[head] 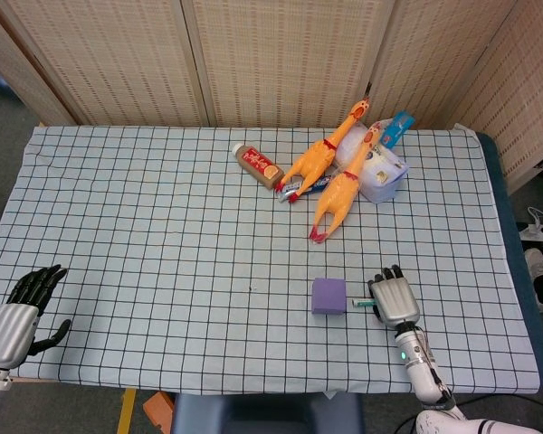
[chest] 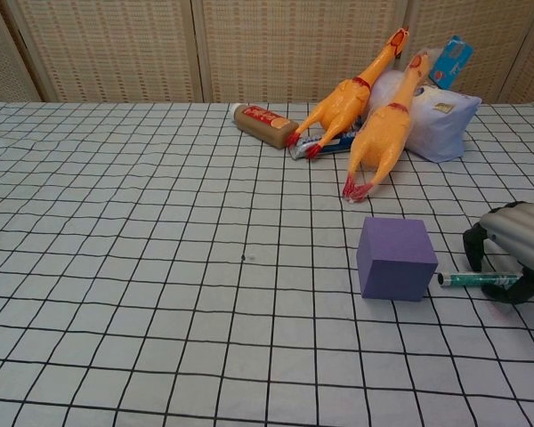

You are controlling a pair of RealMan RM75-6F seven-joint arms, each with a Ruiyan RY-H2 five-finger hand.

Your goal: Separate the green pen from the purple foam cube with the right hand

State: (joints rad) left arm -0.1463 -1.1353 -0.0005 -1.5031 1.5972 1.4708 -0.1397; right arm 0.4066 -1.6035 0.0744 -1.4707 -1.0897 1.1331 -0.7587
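Observation:
The purple foam cube (head: 328,296) (chest: 395,258) sits on the checked cloth near the front right. The green pen (head: 362,305) (chest: 476,279) lies flat just right of it, its left tip almost at the cube's lower corner. My right hand (head: 394,298) (chest: 516,253) arches over the pen's right end, fingers curled down on the far side and thumb low at the near side, touching that end. The pen rests on the cloth and no closed grip shows. My left hand (head: 18,312) hovers at the front left corner, fingers spread, holding nothing.
Two orange rubber chickens (head: 330,172) (chest: 374,124), a brown bottle (head: 258,165) (chest: 262,123), a small tube (chest: 325,142) and a white-blue pouch (head: 380,167) (chest: 436,111) are clustered at the back right. The table's right edge (head: 516,298) runs well away from my right hand.

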